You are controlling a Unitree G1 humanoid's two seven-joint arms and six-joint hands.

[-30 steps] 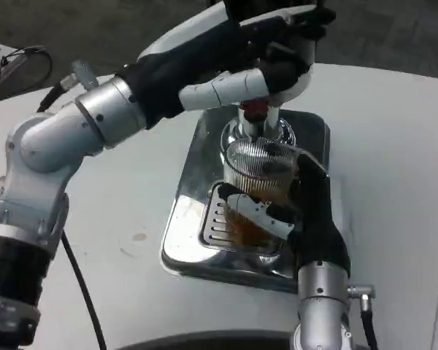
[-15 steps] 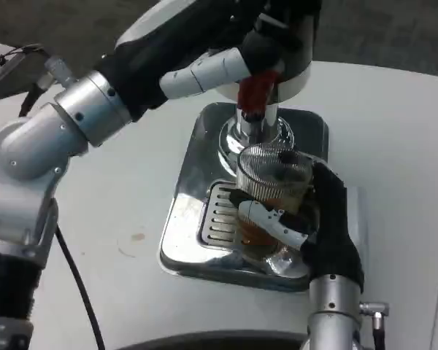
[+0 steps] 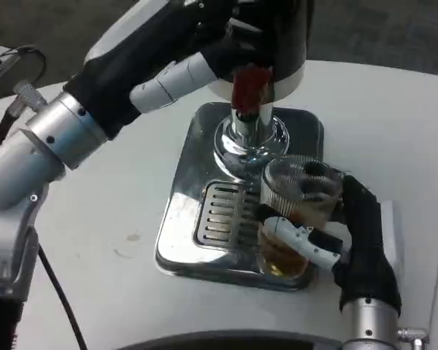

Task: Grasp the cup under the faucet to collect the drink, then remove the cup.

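A clear ribbed cup [image 3: 295, 211] with amber drink in its lower part stands over the right front corner of the shiny drip tray [image 3: 186, 219]. My right hand [image 3: 336, 237] grips it from the right, white fingers wrapped across its front. The cup is to the right of the chrome faucet [image 3: 247, 135] with its red handle [image 3: 251, 87]. My left hand [image 3: 226, 44] is up at the top of the dispenser, around the handle area; whether it holds the handle is hard to tell.
The slotted grate [image 3: 219, 215] of the tray lies bare to the left of the cup. White table [image 3: 109, 219] spreads on both sides. A black cable [image 3: 55, 292] runs along my left arm at the lower left.
My right hand has carried the cup rightward and toward me, out from under the faucet to the tray's right front corner. The left arm has risen and shifted left.
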